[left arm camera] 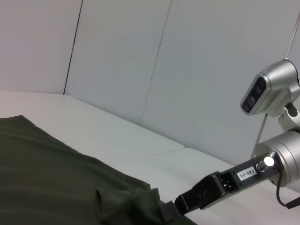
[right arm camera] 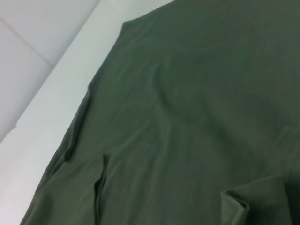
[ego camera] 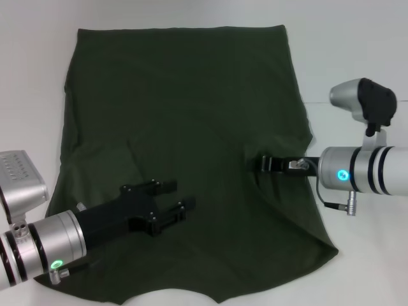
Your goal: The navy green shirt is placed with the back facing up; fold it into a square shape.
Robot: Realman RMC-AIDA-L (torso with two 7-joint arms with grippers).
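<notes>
Navy green shirt [ego camera: 185,127] spread flat on white table [ego camera: 357,64], right gripper [ego camera: 261,164] pinching a raised fold at its right side, left gripper [ego camera: 173,201] open above lower cloth.

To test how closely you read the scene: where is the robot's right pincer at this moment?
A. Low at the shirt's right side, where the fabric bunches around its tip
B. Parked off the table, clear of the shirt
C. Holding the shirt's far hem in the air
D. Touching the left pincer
A: the right pincer reaches in over the navy green shirt, and the left wrist view shows cloth puckered at its tip, far from the left pincer.
</notes>
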